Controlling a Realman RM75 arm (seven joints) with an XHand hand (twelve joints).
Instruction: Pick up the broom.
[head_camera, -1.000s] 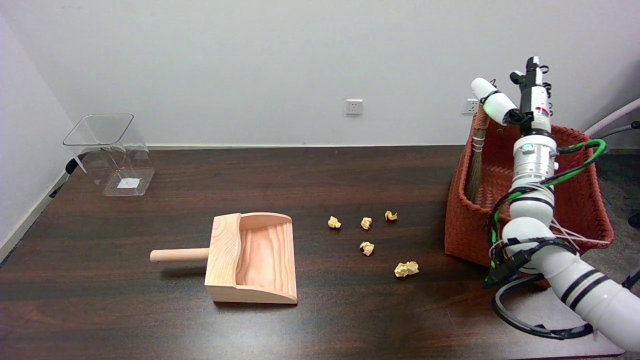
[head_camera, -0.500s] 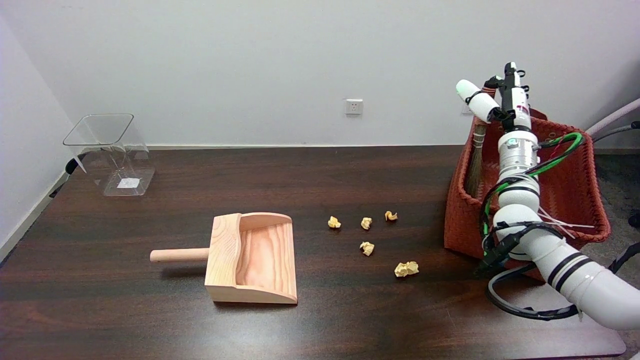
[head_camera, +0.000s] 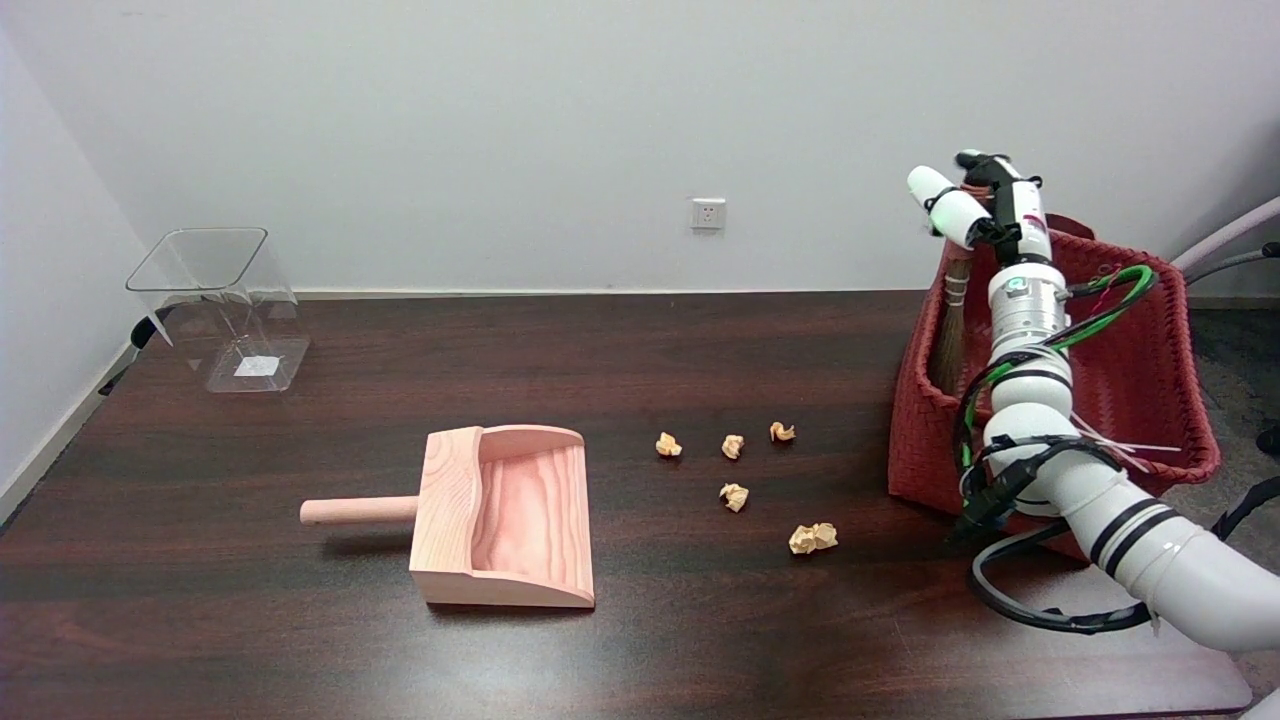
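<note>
White-and-black right hand (head_camera: 975, 200) raised at the top of the broom (head_camera: 950, 330), over the left end of the red woven basket (head_camera: 1150, 400). Fingers sit at the broom's handle end; whether they grip it cannot be made out. Broom stands nearly upright inside the basket, against its left wall, bristles down. Left of the basket, five crumpled paper balls (head_camera: 812, 538) lie on the dark wooden table (head_camera: 640, 340). Farther left, a wooden dustpan (head_camera: 505, 515); farthest left, a clear plastic bin (head_camera: 225, 305).

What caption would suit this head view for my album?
Robot's right hand reaches the top of a broom standing in a red woven basket.
</note>
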